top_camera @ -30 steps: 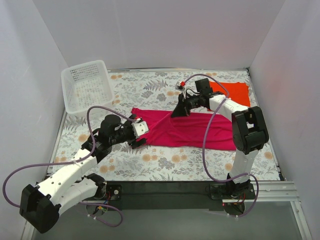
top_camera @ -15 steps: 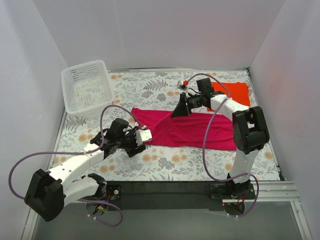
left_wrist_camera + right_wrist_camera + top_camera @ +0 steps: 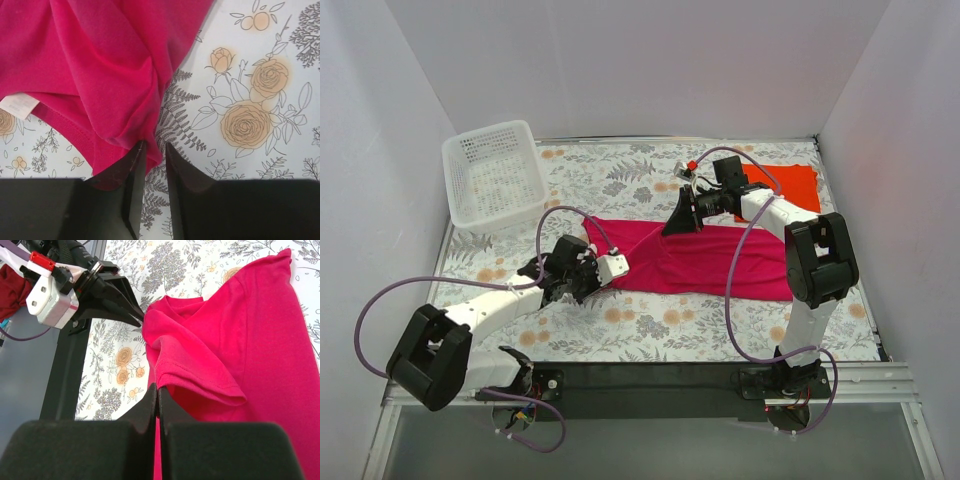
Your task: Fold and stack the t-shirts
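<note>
The magenta-pink t-shirt (image 3: 705,262) lies as a long strip across the middle of the table. The orange-red t-shirt (image 3: 785,185) lies flat at the back right. My left gripper (image 3: 605,280) is at the pink shirt's near-left corner. In the left wrist view its jaws (image 3: 155,152) stand a narrow gap apart, with a bunched fold of the pink shirt (image 3: 100,65) between the tips. My right gripper (image 3: 672,228) is shut on the shirt's far edge. In the right wrist view its fingertips (image 3: 158,390) pinch a hemmed edge of the pink shirt (image 3: 235,340) and hold it lifted.
A white perforated basket (image 3: 490,132) stands at the back left corner. White walls close in the table on three sides. Flowered tablecloth (image 3: 650,325) shows between the pink shirt and the arm bases.
My left arm has come down, bringing its gripper to the pink shirt's near-left corner, and its jaws have narrowed around the cloth. The right arm has held still.
</note>
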`<control>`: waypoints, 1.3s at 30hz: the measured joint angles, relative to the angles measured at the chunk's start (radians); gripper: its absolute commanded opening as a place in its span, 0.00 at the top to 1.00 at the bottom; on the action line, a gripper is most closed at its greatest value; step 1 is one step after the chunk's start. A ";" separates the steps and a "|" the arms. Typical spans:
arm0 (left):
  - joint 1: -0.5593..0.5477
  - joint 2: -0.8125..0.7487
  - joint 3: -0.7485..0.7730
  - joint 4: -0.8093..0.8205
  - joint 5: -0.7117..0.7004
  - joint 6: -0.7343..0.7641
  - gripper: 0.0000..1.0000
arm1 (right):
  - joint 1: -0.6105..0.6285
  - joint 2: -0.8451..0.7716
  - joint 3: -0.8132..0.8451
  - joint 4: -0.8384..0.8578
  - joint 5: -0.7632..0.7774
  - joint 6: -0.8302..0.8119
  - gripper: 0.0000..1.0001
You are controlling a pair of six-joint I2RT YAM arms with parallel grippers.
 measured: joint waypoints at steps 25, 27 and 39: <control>0.009 0.031 0.151 -0.200 -0.162 0.071 1.00 | -0.056 -0.014 -0.034 0.000 0.077 0.001 0.99; 0.011 0.065 0.175 -0.214 -0.185 0.076 1.00 | -0.055 -0.014 -0.034 0.000 0.083 0.003 0.99; 0.013 0.050 0.218 -0.283 -0.216 0.154 1.00 | -0.055 -0.015 -0.034 0.003 0.086 0.019 0.99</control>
